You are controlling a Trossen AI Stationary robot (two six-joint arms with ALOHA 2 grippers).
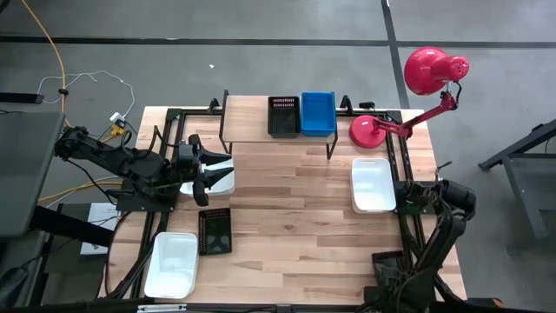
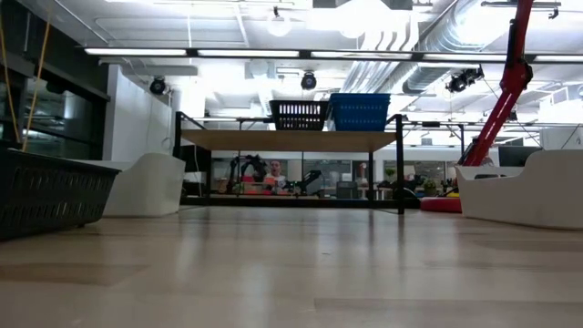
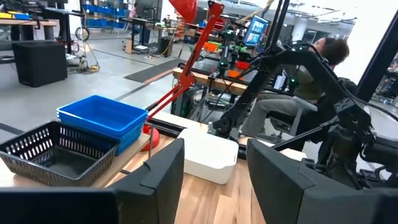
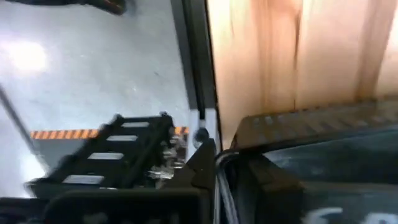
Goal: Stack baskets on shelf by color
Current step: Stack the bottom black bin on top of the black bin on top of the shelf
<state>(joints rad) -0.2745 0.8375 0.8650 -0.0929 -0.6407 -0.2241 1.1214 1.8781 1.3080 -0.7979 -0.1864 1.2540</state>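
Observation:
The shelf (image 1: 252, 122) (image 2: 291, 139) stands at the table's far edge and carries one black basket (image 1: 284, 116) (image 2: 299, 114) and a stack of blue baskets (image 1: 318, 113) (image 2: 360, 111) side by side. On the tabletop rest a white basket (image 1: 224, 180) at the left, another white basket (image 1: 373, 185) at the right, a third white basket (image 1: 171, 263) at the near left, and a black basket (image 1: 215, 230). My left gripper (image 1: 207, 174) (image 3: 214, 180) is open above the left white basket and points toward the table's right. My right gripper (image 1: 387, 303) (image 4: 225, 186) is shut at the right of the table's near edge, its arm folded.
A red desk lamp (image 1: 373, 130) stands on the table's far right corner, its arm rising past the shelf's right end. Black frame rails (image 1: 401, 174) run along the table's left and right edges. A person (image 3: 323, 56) sits beyond the right side.

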